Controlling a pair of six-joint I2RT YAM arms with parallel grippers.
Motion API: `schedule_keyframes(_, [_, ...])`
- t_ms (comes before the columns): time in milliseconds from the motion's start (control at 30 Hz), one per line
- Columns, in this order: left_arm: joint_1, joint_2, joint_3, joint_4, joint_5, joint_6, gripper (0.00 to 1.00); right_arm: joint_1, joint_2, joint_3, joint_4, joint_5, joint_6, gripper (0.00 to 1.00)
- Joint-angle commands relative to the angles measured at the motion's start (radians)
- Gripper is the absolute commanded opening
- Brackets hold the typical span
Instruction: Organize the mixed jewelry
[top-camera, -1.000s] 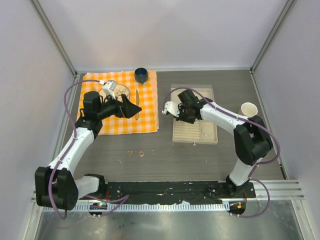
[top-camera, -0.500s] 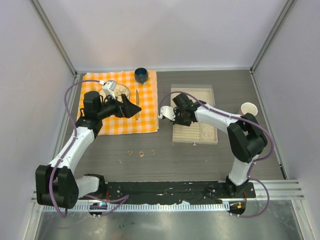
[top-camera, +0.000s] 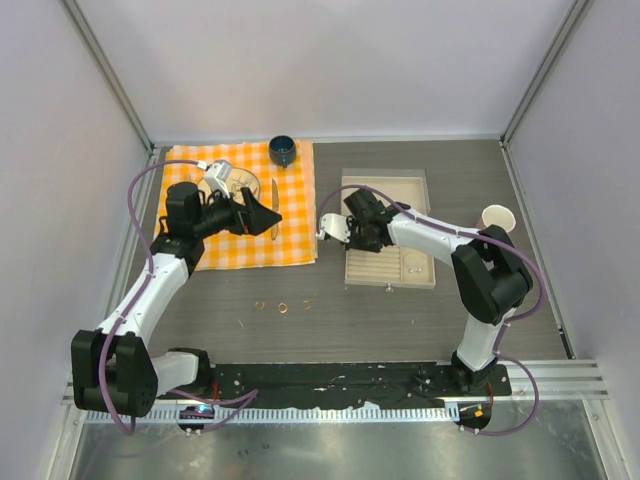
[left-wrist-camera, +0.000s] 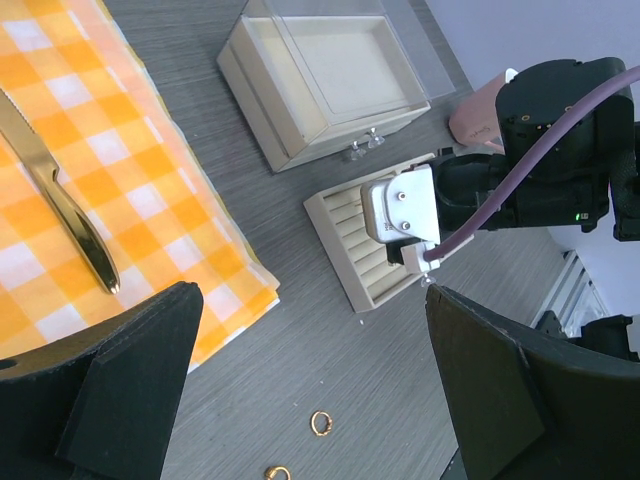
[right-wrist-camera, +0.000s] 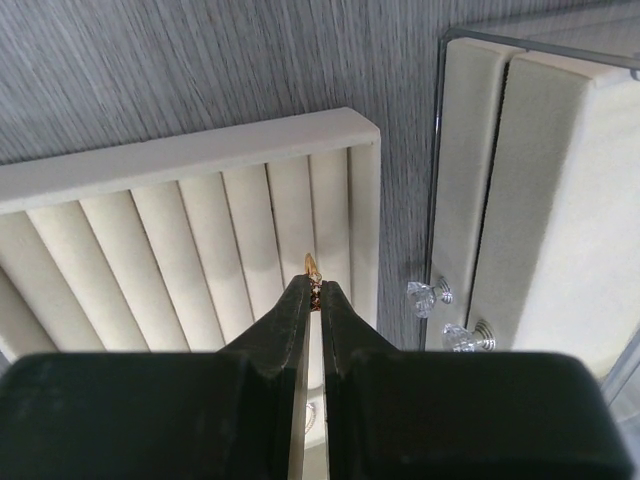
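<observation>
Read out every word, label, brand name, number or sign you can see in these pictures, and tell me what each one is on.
None: no view shows readable text.
Paper cup, blue cup, checked cloth, ring tray: no print visible.
Small lit modules at the arm bases: too small to tell.

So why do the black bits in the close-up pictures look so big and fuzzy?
Left wrist view: the left gripper sits right by the lens, so its fingers look huge, dark and soft-edged. Right wrist view: same for the right gripper, though the gold piece pinched at its tips looks sharper. Top view: evenly lit.
</observation>
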Motion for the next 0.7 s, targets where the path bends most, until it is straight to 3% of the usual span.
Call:
schedule_keyframes(0, [0.009,0.000,0.031,0.038,0.021,0.001,1.00,0.013,0.003,-0.006,0.031,0.007,-0.015,0.01])
schedule_keyframes(667, [0.015,0.007,0.028,0.044,0.028,-0.007,1.00,0.022,0.020,-0.022,0.051,-0.002,-0.015,0.01])
